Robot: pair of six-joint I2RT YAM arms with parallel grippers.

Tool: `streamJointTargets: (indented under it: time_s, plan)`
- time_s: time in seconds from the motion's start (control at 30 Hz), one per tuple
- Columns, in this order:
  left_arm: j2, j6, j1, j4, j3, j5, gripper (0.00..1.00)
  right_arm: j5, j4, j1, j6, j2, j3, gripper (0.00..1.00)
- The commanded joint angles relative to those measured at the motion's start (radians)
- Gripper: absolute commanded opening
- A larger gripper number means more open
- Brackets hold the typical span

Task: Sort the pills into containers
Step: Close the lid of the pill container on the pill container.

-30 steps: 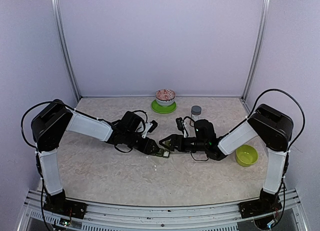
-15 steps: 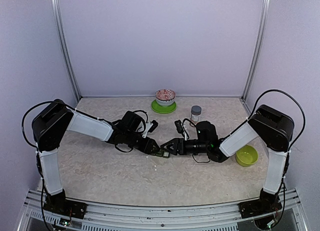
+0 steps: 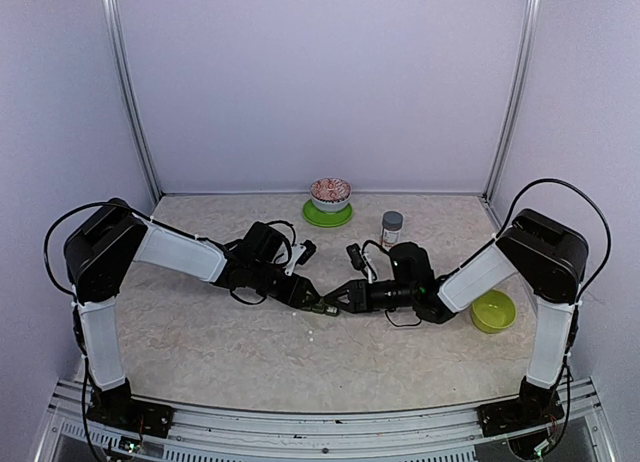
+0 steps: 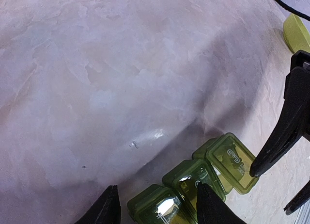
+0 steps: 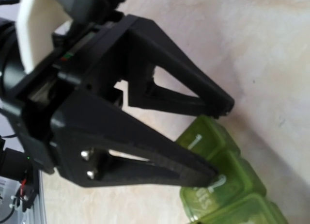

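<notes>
**Two-arm work on a lid, judged from the poses.** The containers [image 4: 193, 185], a green strip of three lidded compartments, lie on the table [image 4: 97, 64]. They sit at lower centre of the left wrist view and mid-frame overhead, between the arms. The left gripper [image 4: 158, 207] straddles the strip's lower-left end, its jaws apparently clamped on it. The right gripper [image 3: 335, 305] meets the opposite end compartment. One fingertip [image 4: 261, 158] touches that lid's edge, but you cannot tell whether the jaws have pinched it. That lid looks partly raised, the others shut, and no pill can be picked out. Hold the left clamp firm and the strip flat. Catch only the lid's lip, then lift it in a short arc without dragging the strip sideways.
</notes>
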Motion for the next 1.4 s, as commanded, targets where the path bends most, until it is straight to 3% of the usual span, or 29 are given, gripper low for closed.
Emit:
streamJointTargets:
  time_s: [0.0,0.37,0.83,1.37]
  plan:
    - [0.04,0.008,0.008,-0.07,-0.004,-0.037,0.52,-0.01,-0.044,0.0,-0.015,0.021,0.024,0.31]
    - [0.04,0.006,0.011,-0.071,-0.004,-0.042,0.52,-0.032,-0.07,0.003,-0.009,0.061,0.036,0.18]
    - [0.04,0.005,0.017,-0.075,-0.005,-0.05,0.52,0.011,-0.2,0.003,-0.031,0.088,0.053,0.13]
    - [0.048,0.003,0.02,-0.074,-0.005,-0.042,0.51,-0.012,-0.195,0.003,-0.014,0.107,0.037,0.03]
